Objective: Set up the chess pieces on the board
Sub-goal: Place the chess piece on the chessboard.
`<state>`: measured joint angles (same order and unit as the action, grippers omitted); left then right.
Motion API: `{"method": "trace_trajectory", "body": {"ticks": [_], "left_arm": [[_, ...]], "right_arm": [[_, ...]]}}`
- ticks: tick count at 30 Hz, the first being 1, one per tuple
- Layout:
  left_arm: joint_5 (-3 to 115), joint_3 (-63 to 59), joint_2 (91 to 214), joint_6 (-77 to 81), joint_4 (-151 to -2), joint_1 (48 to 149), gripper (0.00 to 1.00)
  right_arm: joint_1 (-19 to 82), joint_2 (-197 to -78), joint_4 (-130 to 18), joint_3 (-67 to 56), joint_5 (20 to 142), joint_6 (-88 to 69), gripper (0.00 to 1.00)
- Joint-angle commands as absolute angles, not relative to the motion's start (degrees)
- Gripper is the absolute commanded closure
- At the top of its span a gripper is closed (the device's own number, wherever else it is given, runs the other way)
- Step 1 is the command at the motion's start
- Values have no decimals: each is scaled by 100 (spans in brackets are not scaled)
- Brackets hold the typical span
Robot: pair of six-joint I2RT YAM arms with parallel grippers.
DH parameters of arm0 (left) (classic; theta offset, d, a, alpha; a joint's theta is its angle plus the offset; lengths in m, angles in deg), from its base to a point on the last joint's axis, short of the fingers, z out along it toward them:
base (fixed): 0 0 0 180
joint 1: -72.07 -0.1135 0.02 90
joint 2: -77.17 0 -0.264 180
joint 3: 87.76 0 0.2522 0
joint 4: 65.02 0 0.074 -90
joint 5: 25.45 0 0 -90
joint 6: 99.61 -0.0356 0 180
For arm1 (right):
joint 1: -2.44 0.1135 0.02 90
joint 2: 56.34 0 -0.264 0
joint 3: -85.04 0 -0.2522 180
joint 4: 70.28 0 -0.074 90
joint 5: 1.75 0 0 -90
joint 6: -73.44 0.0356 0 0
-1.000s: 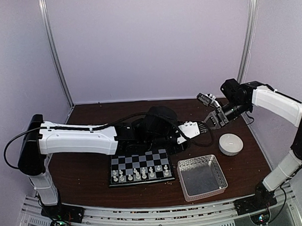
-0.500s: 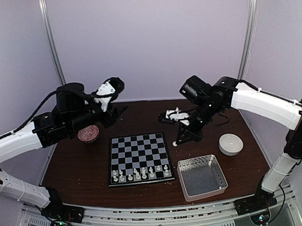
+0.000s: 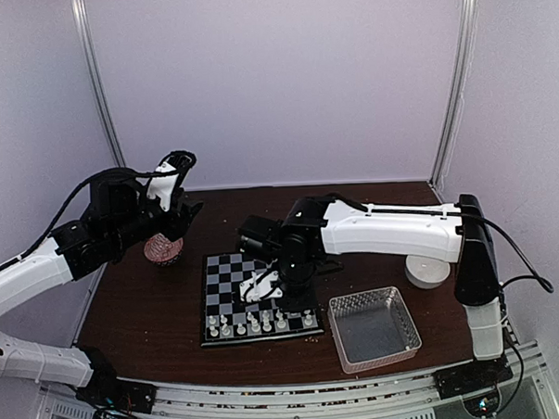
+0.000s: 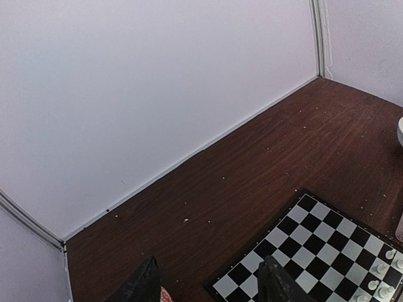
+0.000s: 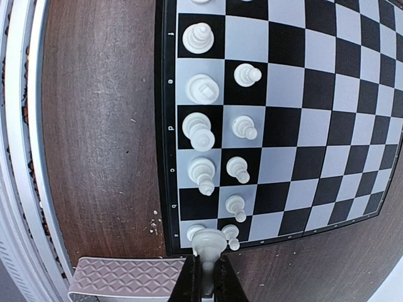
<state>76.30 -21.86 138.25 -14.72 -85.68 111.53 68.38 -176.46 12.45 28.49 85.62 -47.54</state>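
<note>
White plastic piece (image 5: 208, 240) pinched in closed right gripper (image 5: 206, 269) at board (image 5: 315, 94) corner, beside chess pieces (image 5: 200, 128) ranked along near edge. Likely light, rigid, slick, tippy; pinch narrow waist. Left gripper (image 4: 208, 284) fingers apart, empty, high at left.

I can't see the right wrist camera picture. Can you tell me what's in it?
The right gripper pinches a white chess piece at a corner of the black-and-white board. Two rows of other white pieces stand along the board's edge, and a clear patterned tray lies on the brown table nearby.
</note>
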Motion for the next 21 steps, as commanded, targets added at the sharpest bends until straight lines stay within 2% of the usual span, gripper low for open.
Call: {"method": "trace_trajectory", "body": {"ticks": [1,21], "left_arm": [[7648,-2196,13636,-1383,-8318,11118,46],[7562,-2250,13656,-1355,-8247,11118,46]], "right_arm": [[6970,-17863,1536,2968,9040,-4904,100],[7008,-18133,1438,2556,8920,-4947,100]]}}
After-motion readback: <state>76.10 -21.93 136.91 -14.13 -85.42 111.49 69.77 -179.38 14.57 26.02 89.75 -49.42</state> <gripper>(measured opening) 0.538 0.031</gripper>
